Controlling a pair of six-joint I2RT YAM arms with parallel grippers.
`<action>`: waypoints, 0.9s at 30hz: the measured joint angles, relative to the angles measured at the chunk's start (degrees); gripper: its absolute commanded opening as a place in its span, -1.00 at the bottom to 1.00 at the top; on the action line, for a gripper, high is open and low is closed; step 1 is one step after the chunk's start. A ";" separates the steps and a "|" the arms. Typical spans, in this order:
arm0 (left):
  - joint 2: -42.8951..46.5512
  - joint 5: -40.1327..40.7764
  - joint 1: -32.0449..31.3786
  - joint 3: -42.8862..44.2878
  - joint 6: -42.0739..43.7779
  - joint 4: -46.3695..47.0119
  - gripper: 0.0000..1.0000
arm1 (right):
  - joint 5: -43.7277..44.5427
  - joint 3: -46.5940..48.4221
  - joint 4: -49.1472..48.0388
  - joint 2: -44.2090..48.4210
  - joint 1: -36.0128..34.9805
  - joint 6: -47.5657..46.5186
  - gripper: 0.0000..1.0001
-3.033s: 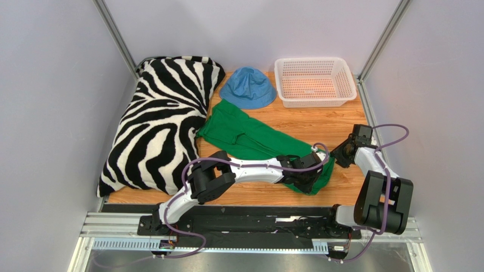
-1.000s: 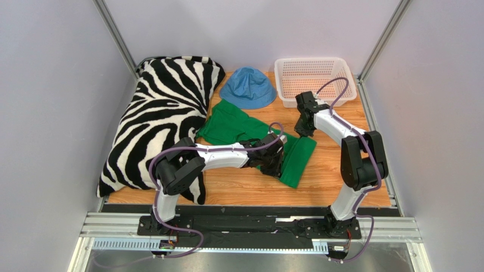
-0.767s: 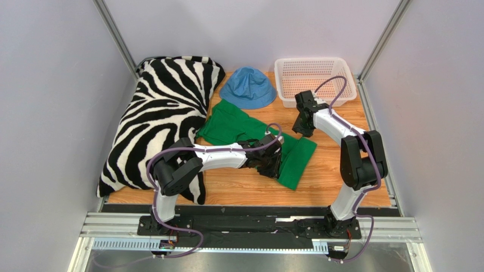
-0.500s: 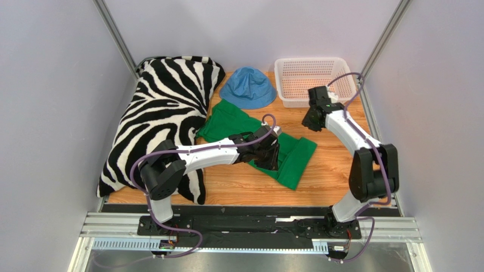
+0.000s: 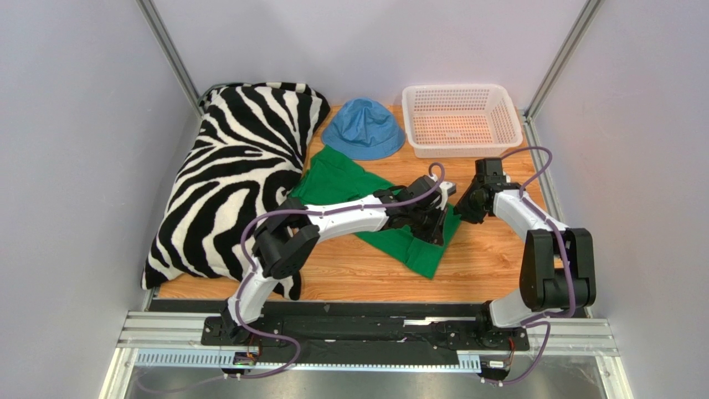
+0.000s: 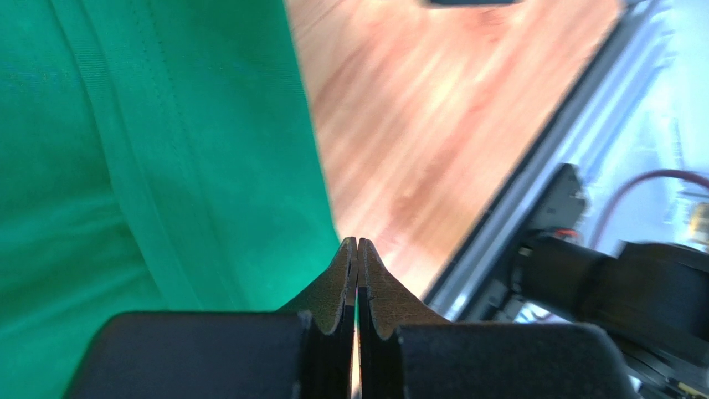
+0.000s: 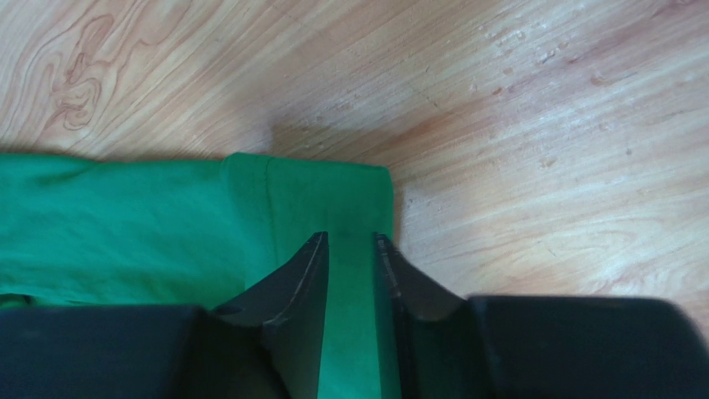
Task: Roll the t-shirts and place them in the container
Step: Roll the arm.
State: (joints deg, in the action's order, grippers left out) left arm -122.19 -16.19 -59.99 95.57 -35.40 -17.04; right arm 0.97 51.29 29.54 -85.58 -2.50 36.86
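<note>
Green t-shirt (image 5: 409, 249) lies on the table (image 5: 491, 268), left end effector (image 6: 357, 243) closed and empty above its hem, right end effector (image 7: 349, 238) slightly parted astride a corner, likely to grab it

A zebra-striped pillow (image 5: 237, 179) covers the wooden desk's (image 5: 491, 266) left side; a blue bucket hat (image 5: 363, 127) and a white basket (image 5: 456, 150) sit at its far edge.
</note>
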 measured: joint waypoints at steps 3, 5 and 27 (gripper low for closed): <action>-3.89 0.83 0.13 1.16 0.70 -0.22 -0.97 | -1.22 -0.39 -1.79 -1.07 0.76 -0.35 -0.21; -5.88 1.64 0.39 1.20 0.83 -0.46 -0.98 | -1.57 -0.85 -2.86 -1.18 0.83 -0.46 -0.19; 5.66 1.84 0.94 -12.11 -1.36 0.46 -0.98 | -1.49 -2.91 0.15 7.98 -6.58 2.82 -0.65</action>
State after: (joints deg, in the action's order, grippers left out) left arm -116.53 -14.35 -59.05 83.46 -36.75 -16.58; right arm -0.51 48.38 29.69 -77.60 -9.08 39.68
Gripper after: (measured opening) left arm 0.049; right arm 0.208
